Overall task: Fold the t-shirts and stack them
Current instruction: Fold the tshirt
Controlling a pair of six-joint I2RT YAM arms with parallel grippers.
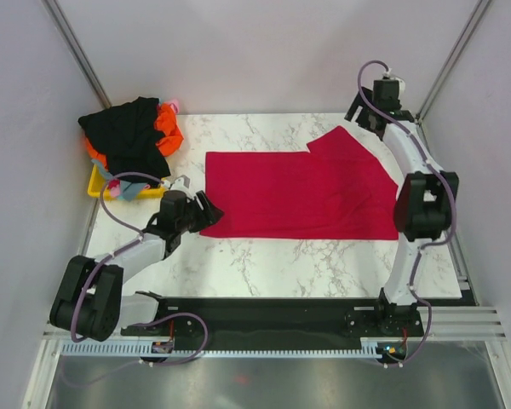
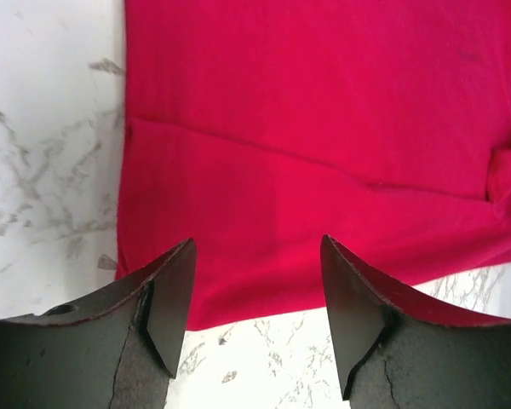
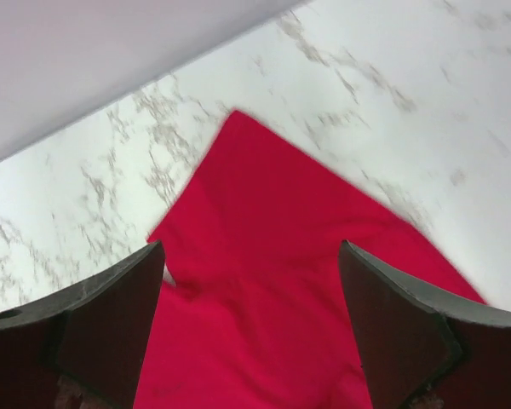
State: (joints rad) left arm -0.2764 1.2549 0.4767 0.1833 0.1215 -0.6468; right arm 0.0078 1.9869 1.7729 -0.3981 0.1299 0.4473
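Top external view: white, grey-veined marble table (image 1: pixel 264 256) closed in by pale lilac walls (image 1: pixel 238 51) on three sides, slanting metal posts (image 1: pixel 72 47) in the far corners, black base plate (image 1: pixel 272 308) and ribbed aluminium rail (image 1: pixel 264 347) along the near edge. Spread flat across the middle, a crimson t-shirt (image 1: pixel 298 196) — one sleeve poking out at the far right. Low at the shirt's near left corner, the left gripper (image 1: pixel 206 207), jaws parted fairly wide, nothing held. From the left wrist, red hem just ahead of and under the fingertips (image 2: pixel 166 298), bare marble left of the jaws. Cannot tell whether the tips touch cloth. Raised over the far right corner, the right gripper (image 1: pixel 359 111), jaws spread very wide, empty; from the right wrist, sleeve point ahead of the jaws, red cloth running down between them. Well left of and beyond the left jaws, a heap — black t-shirt (image 1: pixel 128 132) on top, orange t-shirt (image 1: pixel 168 128) beside it, pink t-shirt (image 1: pixel 174 106) peeking behind, light blue t-shirt (image 1: pixel 129 189) at the front of a yellow bin (image 1: pixel 98 183).
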